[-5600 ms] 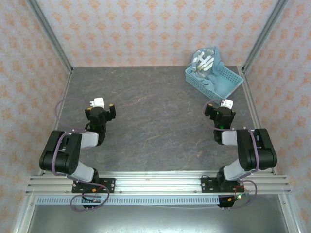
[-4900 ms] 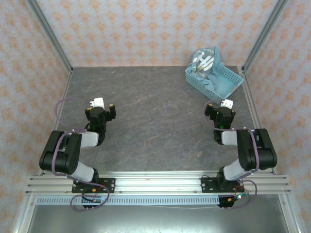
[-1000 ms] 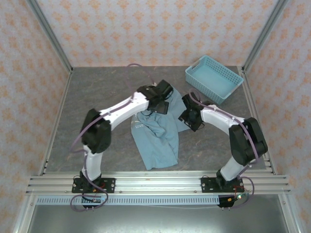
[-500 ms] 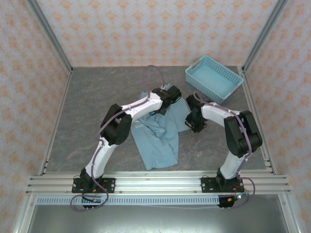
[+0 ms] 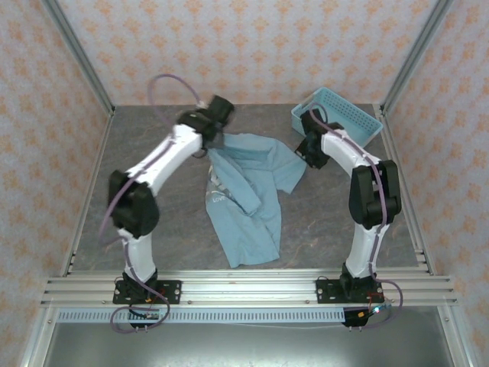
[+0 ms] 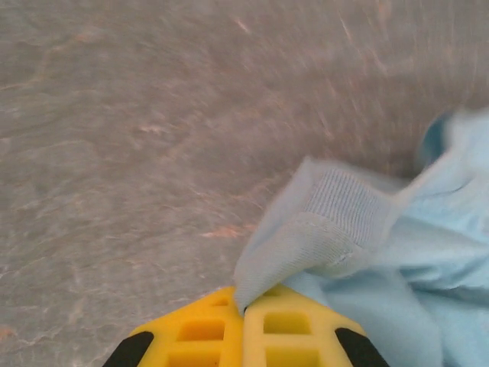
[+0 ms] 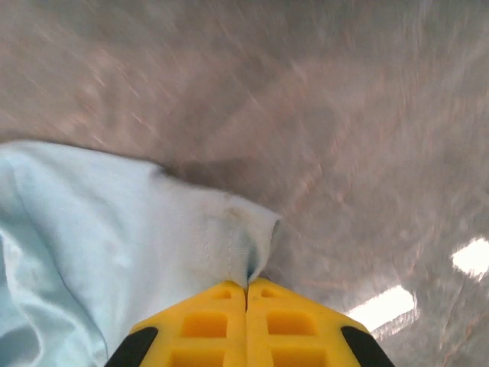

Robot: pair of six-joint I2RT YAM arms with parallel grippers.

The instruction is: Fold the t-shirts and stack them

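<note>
Left gripper [image 6: 244, 304] and right gripper [image 7: 246, 290] have stretched the t-shirt [image 5: 246, 187] wider, rearward.

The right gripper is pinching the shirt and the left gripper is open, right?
No. The left gripper is shut on the shirt too, as the left wrist view shows. The right gripper does pinch it.

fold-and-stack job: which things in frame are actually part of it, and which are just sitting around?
Part of the job:
- t-shirt, light blue, lying unfolded
- left hand, shut on an edge of the t-shirt
- right hand, shut on another edge of it

Just sitting around:
- blue basket, empty, at the far right
- table, bare grey top under the shirt
</note>
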